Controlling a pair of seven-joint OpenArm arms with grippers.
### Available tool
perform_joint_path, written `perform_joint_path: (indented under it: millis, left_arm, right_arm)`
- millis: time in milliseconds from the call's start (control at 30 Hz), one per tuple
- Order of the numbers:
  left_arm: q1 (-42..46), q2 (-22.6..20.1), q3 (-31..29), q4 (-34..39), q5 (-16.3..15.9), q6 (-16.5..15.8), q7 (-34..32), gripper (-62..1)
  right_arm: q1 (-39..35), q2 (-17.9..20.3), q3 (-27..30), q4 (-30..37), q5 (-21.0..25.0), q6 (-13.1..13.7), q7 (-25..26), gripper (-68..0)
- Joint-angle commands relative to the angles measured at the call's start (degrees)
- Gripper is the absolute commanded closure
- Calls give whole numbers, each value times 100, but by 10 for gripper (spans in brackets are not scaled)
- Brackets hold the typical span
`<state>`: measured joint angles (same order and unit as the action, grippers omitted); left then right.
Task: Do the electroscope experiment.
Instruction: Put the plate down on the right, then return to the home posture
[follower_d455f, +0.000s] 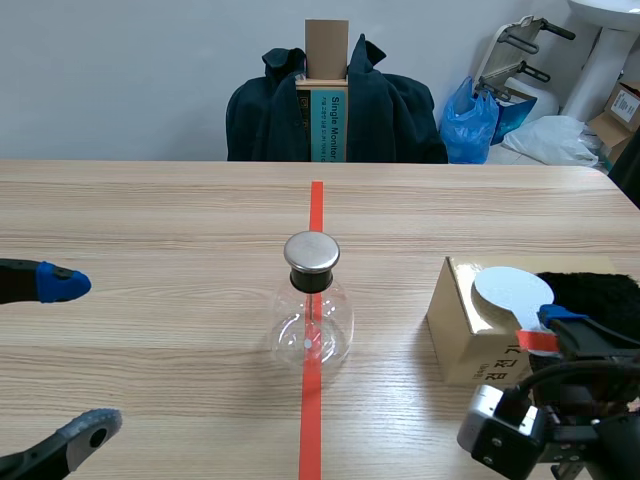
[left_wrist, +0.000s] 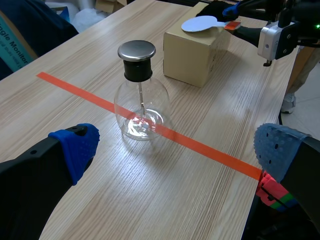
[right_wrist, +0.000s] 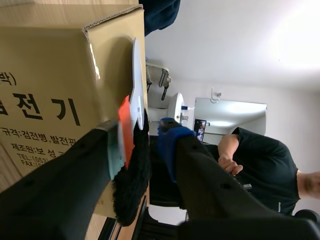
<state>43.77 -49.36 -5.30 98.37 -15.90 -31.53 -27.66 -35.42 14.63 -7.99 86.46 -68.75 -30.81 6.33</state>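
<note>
The left gripper (left_wrist: 177, 147) is held wide open before the flask (left_wrist: 140, 107). In all three views the right gripper (right_wrist: 142, 150) is seen narrowly parted astride the paddle handle (right_wrist: 125, 131).

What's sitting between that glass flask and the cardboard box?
Nothing. Only bare table separates the flask from the box, which shows best in the scene view.

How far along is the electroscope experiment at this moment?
Done: the disc is down on the box; the electroscope flask stands alone on the tape. In hand: the right end effector straddles the orange handle of the white disc atop the cardboard box, not clamped. Remaining: finish letting go, draw the right arm away, leaving the disc on the box. The left end effector is open.
</note>
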Motion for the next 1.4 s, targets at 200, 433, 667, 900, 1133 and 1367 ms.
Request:
perform_joint_path:
  millis: [200, 433, 667, 900, 1133, 1367]
  left_arm:
    - [-61, 76, -20, 50, -66, 9, -81, -623]
    - [-61, 76, -20, 50, -63, 9, -76, -623]
    - [-61, 76, -20, 50, -63, 9, -33, -623]
    - [-61, 76, -20, 50, -66, 9, 9, -623]
    - [-61, 76, -20, 50, -66, 11, 24, -623]
    - [-61, 76, -20, 50, -66, 11, 26, -623]
  right_arm:
    - [-223, 26, 4, 42, 22, -66, -4, -389]
    - [-339, 28, 22, 42, 59, -68, -114, -585]
    - [-765, 428, 22, 42, 424, -63, -116, -647]
    - [-1952, 1403, 245, 59, 1827, -306, 614, -647]
    - [-2197, 2157, 608, 236, 4463, -857, 2444, -647]
    - [-1784, 2955, 610, 1250, 7722, -81, 2249, -647]
